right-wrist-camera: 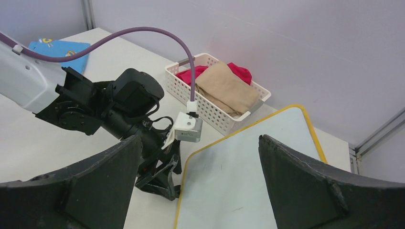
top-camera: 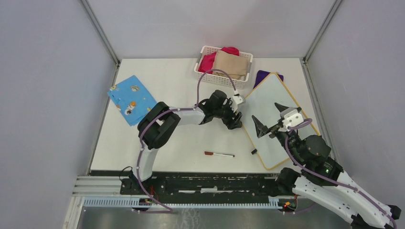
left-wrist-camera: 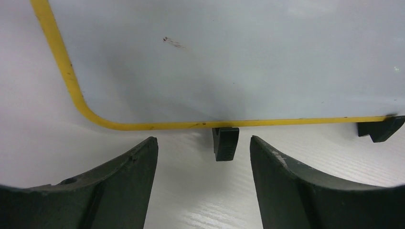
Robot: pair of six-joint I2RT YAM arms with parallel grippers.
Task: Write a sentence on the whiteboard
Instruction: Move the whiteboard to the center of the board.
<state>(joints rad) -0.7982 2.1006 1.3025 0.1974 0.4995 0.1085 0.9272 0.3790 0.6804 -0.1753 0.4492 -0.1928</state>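
The whiteboard [top-camera: 279, 119] lies tilted at the table's right, white with a yellow rim. No sentence shows on it, only a faint dark smudge [left-wrist-camera: 173, 42]. My left gripper [top-camera: 236, 117] sits low at the board's left edge. In the left wrist view this gripper [left-wrist-camera: 203, 140] is open, and a small black foot [left-wrist-camera: 225, 143] under the rim [left-wrist-camera: 191, 125] stands between its fingers, untouched. My right gripper [top-camera: 267, 113] hovers wide open over the board [right-wrist-camera: 248, 176], holding nothing. A marker [top-camera: 219, 154] lies on the table near the front, and another small black foot sticks out at the board's left rim.
A white basket [top-camera: 223, 64] with red and tan cloths stands at the back, also in the right wrist view [right-wrist-camera: 210, 105]. A blue patterned cloth [top-camera: 131, 99] lies at the left. A purple cloth [top-camera: 262, 75] peeks out behind the board. The left arm's purple cable arches over the table.
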